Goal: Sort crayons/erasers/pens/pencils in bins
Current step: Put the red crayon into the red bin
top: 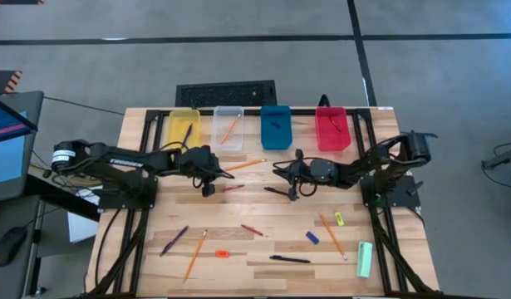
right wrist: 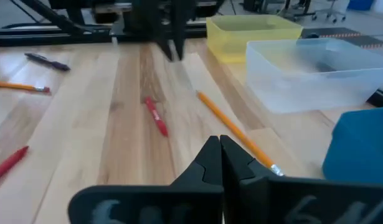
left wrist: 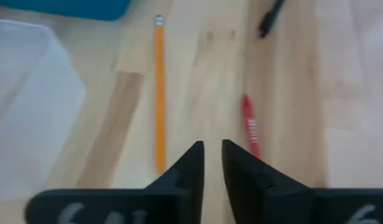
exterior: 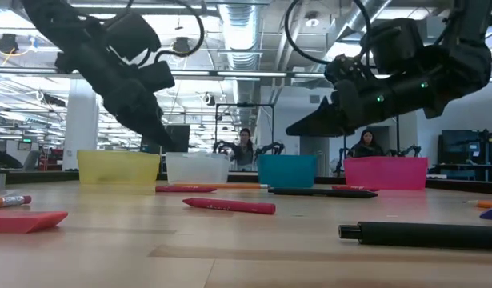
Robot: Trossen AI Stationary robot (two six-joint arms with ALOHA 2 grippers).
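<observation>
Bins stand in a row along the table's far edge: yellow bin, clear bin, blue bin and red bin. The yellow one holds a dark pen, the clear one an orange pencil, the blue one a dark item, the red one a small dark item too small to tell.

The left gripper hangs over the table just in front of the clear bin, its fingers a narrow slit apart and holding nothing. Beside its tips lie a red crayon and a long orange pencil. The right gripper sits above the middle of the table in front of the blue bin, fingers pressed together and empty, next to a black pen.

Toward the near edge lie a purple pen, another orange pencil, an orange eraser, a second red crayon, a second black pen, a blue eraser, a third pencil, a yellow eraser and a pale green bar near the right corner.
</observation>
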